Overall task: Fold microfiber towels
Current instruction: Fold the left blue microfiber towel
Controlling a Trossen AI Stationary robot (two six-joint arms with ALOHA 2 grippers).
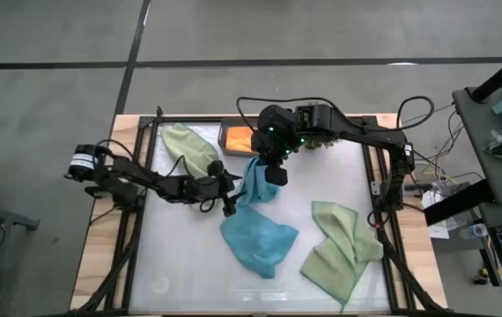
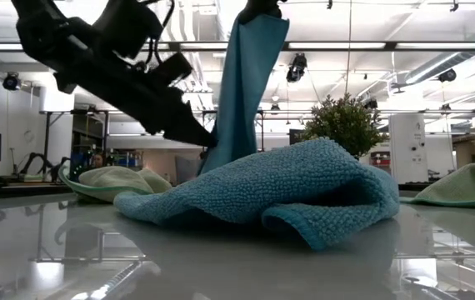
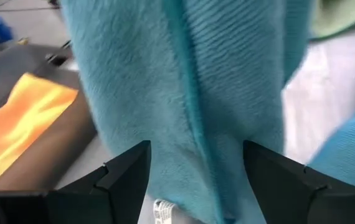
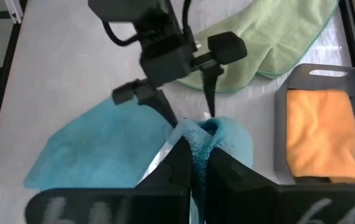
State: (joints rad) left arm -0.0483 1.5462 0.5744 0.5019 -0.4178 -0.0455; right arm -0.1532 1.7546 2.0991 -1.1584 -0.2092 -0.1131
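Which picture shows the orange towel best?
The right wrist view: the whole orange towel lies folded in the dark tray. The left wrist view shows part, the high view most of it, but small; the low view shows none.

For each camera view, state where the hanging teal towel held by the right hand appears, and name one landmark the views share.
High view: hanging teal towel, centre, under the right hand.
Low view: top centre, draped downward.
Left wrist view: fills the middle.
Right wrist view: bottom centre, pinched.
Shared landmark: the orange towel, in all but the low view.

Teal-blue towels (image 1: 255,238); sage green towels (image 1: 343,246); orange towel (image 4: 324,134); dark grey tray (image 4: 327,78).
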